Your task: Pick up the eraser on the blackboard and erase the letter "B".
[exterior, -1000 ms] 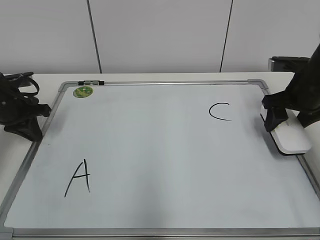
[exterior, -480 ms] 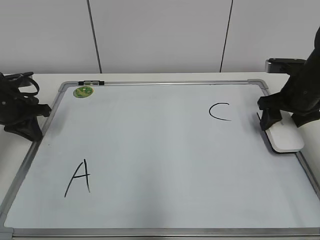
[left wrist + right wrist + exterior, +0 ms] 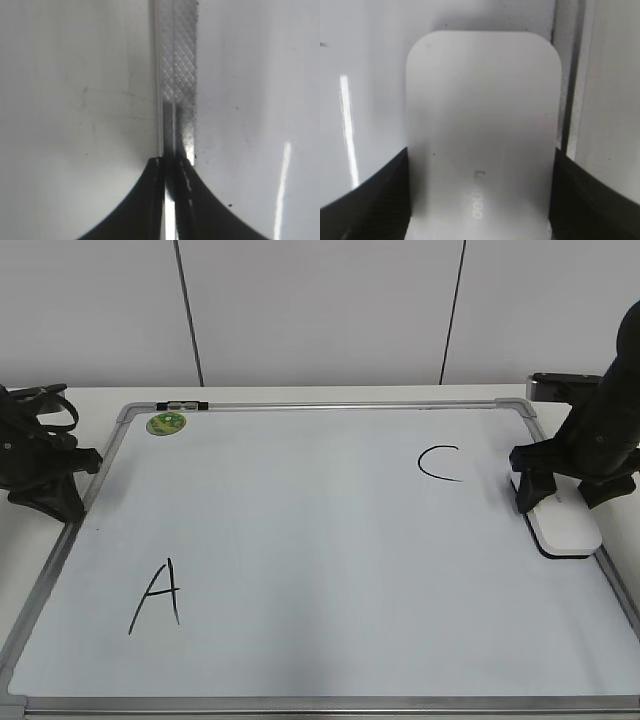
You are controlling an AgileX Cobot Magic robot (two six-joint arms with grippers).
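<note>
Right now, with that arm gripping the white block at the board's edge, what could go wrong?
The eraser lies close to the C, so a sideways sweep might smudge that letter. It also lies against the board's metal frame, where it could catch or tip. No B shows on the board, so the right end effector may wipe needlessly.

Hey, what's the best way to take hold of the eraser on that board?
Grip the eraser across its two long sides, coming straight down from above. It lies flat on the board by the right frame edge, so only the top and sides are reachable, and the narrow width fits between the fingers. The right gripper already straddles it that way, a finger at each long side.
</note>
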